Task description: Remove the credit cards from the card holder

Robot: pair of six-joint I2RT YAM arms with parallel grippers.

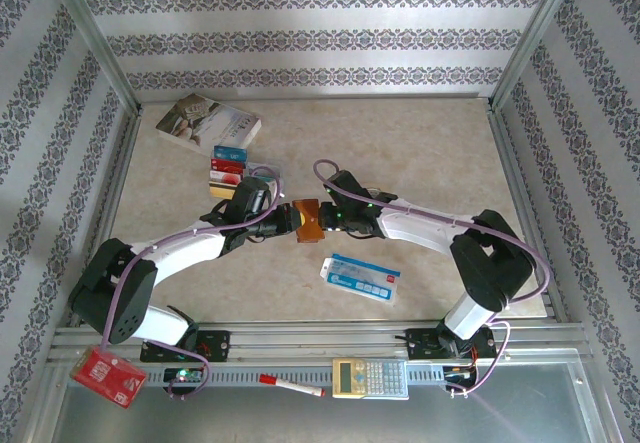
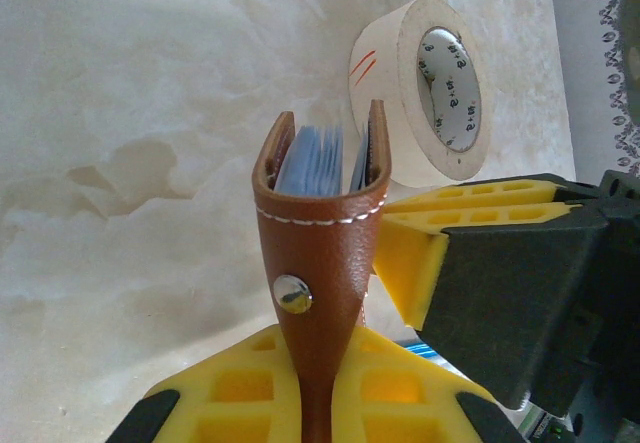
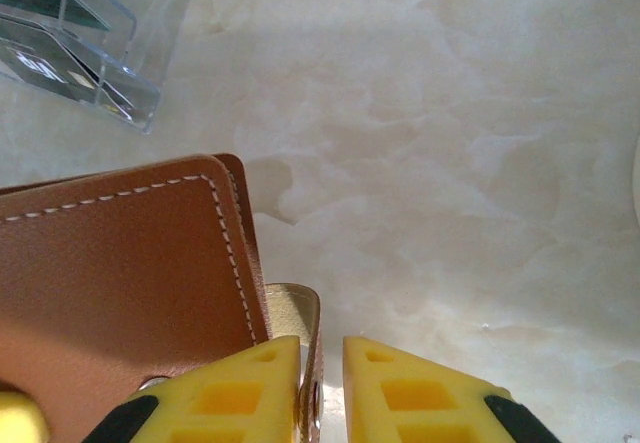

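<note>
from above, the card holder [image 1: 308, 220] hangs just over the middle of the table [image 1: 420, 153], between the left gripper [image 1: 291, 219] and the right gripper [image 1: 326, 221]. a stack of credit cards [image 1: 228, 166] lies well apart, beside a book [image 1: 205, 123].

the left wrist view adds detail: the left gripper [image 2: 318, 408] is clamped on the holder's lower part. its reddish-brown leather spine faces the camera, with white stitching, a metal snap [image 2: 291, 293] and blue sleeves [image 2: 312, 161] inside. a tape roll [image 2: 430, 88] stands behind.

the right wrist view shows the right gripper [image 3: 322, 383] nearly closed around a tan strap [image 3: 298, 313]. whether it pinches, i cannot tell. a clear plastic box holds a teal card [image 3: 40, 5].
</note>
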